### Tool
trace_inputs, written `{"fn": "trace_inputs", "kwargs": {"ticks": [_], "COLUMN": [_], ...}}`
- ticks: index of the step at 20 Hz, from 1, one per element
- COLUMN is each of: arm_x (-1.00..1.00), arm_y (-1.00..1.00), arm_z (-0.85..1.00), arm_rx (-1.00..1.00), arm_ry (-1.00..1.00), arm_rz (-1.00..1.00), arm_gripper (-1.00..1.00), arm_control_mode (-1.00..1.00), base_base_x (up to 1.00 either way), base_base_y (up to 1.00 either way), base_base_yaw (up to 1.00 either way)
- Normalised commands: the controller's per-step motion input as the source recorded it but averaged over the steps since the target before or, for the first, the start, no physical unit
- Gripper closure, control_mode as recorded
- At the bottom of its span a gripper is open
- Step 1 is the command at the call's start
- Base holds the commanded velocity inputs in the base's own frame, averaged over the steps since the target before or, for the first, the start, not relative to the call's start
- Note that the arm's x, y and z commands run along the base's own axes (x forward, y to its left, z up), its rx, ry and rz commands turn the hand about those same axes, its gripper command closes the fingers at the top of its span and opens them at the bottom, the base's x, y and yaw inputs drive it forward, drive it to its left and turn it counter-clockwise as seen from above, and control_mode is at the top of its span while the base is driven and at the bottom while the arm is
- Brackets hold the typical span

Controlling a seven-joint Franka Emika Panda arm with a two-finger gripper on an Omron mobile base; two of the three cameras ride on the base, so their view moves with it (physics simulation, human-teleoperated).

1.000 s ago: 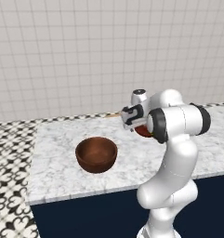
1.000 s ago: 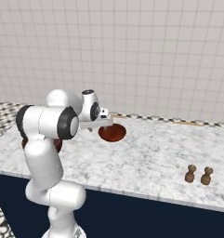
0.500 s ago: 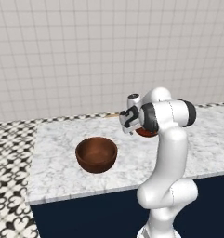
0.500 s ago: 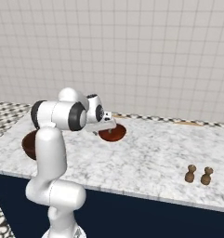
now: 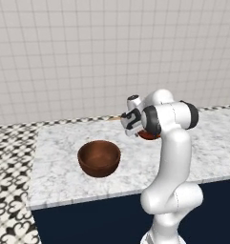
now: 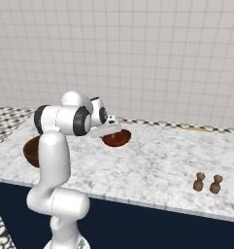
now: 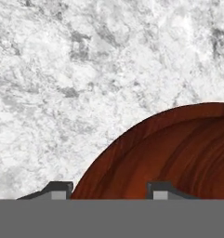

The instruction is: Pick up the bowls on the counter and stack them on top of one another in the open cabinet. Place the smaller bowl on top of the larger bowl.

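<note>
arm bent low over counter, end effector fingertips straddling smaller bowl rim, grip unclear

Two brown bowls on the counter: one larger bowl, one smaller bowl. Two little brown shakers too.

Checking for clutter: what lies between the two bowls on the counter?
Bare marble counter separates the larger bowl from the smaller bowl, as seen in the left base view.
</note>
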Motion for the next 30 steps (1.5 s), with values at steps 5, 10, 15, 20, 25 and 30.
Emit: {"fn": "trace_inputs", "kwargs": {"ticks": [5, 10, 15, 20, 25, 30], "arm_x": [0.02, -0.15, -0.35, -0.5, -0.57, -0.71], "arm_y": [-0.11, -0.01, 0.41, 0.78, 0.99, 0.99], "arm_z": [0.0, 0.28, 0.64, 0.73, 0.86, 0.93], "arm_rx": [0.0, 0.07, 0.02, 0.0, 0.0, -0.01], "arm_ry": [0.0, -0.01, -0.06, -0.01, -0.01, 0.0], "arm_rz": [0.0, 0.0, 0.01, 0.05, 0.09, 0.11], "arm_gripper": [1.0, 1.0, 1.0, 1.0, 1.0, 1.0], "arm_control_mode": [-1.0, -1.0, -1.0, -1.0, -1.0, -1.0], "base_base_x": [0.0, 0.0, 0.0, 0.0, 0.0, 0.0], "base_base_y": [0.0, 0.0, 0.0, 0.0, 0.0, 0.0], "base_base_yaw": [0.0, 0.0, 0.0, 0.0, 0.0, 0.0]}}
